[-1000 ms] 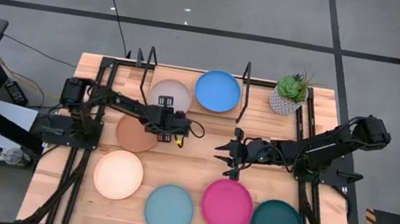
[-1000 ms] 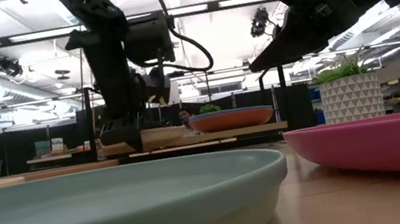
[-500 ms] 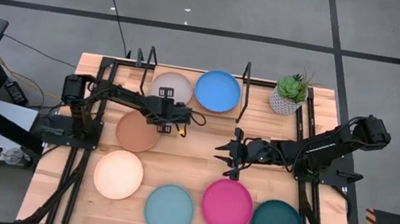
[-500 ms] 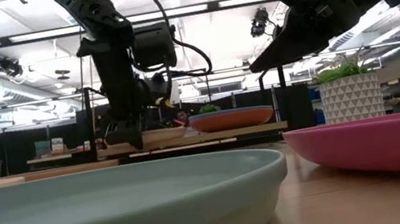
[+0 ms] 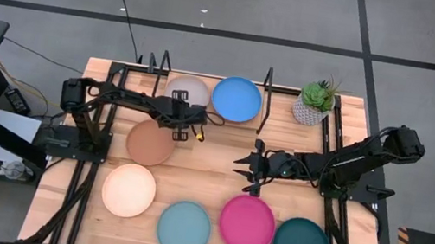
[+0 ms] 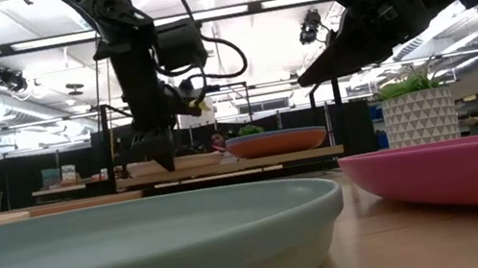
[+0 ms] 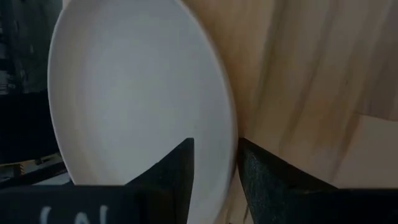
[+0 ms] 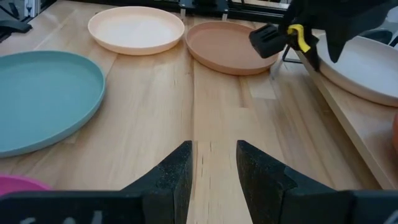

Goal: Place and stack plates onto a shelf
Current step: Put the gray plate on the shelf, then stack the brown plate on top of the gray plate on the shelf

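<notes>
My left end effector [image 5: 191,121] straddles the grey plate [image 5: 184,91] rim on the shelf [image 5: 243,126]; an abrupt withdrawal risks dragging it off the front edge.

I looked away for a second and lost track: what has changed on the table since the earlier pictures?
The left gripper moved forward from just in front of the shelf's grey round plate to that plate's near rim. The right gripper, the blue plate and the table's five plates stayed put.

No readable text, labels, brand marks, numbers or signs in any view. Pale marks along lower edge of left wrist view partly cropped, illegible.
</notes>
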You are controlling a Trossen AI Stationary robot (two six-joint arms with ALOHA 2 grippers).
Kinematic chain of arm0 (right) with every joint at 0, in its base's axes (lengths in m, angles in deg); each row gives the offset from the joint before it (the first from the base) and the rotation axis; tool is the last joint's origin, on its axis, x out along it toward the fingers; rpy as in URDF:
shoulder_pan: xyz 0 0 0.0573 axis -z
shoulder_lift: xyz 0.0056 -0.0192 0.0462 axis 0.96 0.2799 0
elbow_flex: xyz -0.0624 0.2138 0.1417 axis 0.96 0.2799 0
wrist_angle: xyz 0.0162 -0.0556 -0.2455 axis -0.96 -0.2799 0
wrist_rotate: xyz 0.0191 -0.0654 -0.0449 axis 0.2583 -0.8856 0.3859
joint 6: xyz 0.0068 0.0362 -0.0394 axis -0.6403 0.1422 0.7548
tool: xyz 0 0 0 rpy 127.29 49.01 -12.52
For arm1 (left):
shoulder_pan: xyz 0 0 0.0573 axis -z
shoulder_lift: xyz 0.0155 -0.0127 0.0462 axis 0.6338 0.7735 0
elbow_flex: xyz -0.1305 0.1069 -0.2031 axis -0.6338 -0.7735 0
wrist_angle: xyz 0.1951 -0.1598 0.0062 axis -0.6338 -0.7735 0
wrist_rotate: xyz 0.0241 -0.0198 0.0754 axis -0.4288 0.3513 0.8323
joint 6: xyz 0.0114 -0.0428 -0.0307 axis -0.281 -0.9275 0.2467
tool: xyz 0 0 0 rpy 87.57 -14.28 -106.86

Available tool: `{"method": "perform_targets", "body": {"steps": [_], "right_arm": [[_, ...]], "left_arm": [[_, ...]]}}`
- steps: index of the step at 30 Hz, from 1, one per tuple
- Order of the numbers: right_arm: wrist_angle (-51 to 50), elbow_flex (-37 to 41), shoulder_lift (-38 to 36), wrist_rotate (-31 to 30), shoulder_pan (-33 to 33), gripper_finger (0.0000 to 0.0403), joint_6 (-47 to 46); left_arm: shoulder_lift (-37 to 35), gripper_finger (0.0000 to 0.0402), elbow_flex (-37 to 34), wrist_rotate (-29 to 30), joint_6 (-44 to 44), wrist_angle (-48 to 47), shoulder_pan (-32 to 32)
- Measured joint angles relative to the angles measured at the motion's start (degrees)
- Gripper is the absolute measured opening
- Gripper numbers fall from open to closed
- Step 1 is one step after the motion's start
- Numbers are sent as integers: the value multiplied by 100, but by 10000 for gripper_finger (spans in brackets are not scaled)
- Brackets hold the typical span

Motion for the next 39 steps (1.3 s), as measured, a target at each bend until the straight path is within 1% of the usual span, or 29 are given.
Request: {"method": "perform_targets", "body": {"steps": [7,10,13,15,16,18,20,21,23,27,30,32,36,39], "right_arm": [[-11,0,0,0,0,130,-2],[-15,0,0,0,0,130,-2],[-21,0,0,0,0,130,88],[24,0,0,-16,16,130,243],[74,2,0,-20,36,130,352],[108,2,-2,-20,74,130,566],[33,0,-2,-20,114,130,669],[-25,2,-2,-19,126,130,695],[-68,36,-2,2,126,130,770],[253,340,-4,77,122,130,892],[499,527,-4,138,122,130,840],[609,663,-4,191,122,130,740],[812,894,-4,316,109,130,552],[1081,1048,-4,315,101,130,609]], "left_arm": [[-2,127,1,0,140,-7,-38],[-116,128,108,13,72,-310,115],[-264,128,321,4,-227,-715,346],[-313,128,490,-74,-708,-1077,538],[-315,128,598,-220,-1054,-1242,633],[-321,128,744,-802,-1895,-1535,831],[-326,128,763,-1552,-2693,-1528,1032],[-323,128,751,-1813,-3080,-1541,1144],[-323,128,709,-2051,-3809,-1585,1381],[-319,128,574,-2008,-4791,-1669,1805],[-319,128,484,-1608,-5401,-1727,1963],[-319,128,397,-1468,-5625,-1736,2004],[-252,127,150,-1375,-6027,-1715,2013],[-147,127,-7,-1307,-6109,-1691,2011]]}}
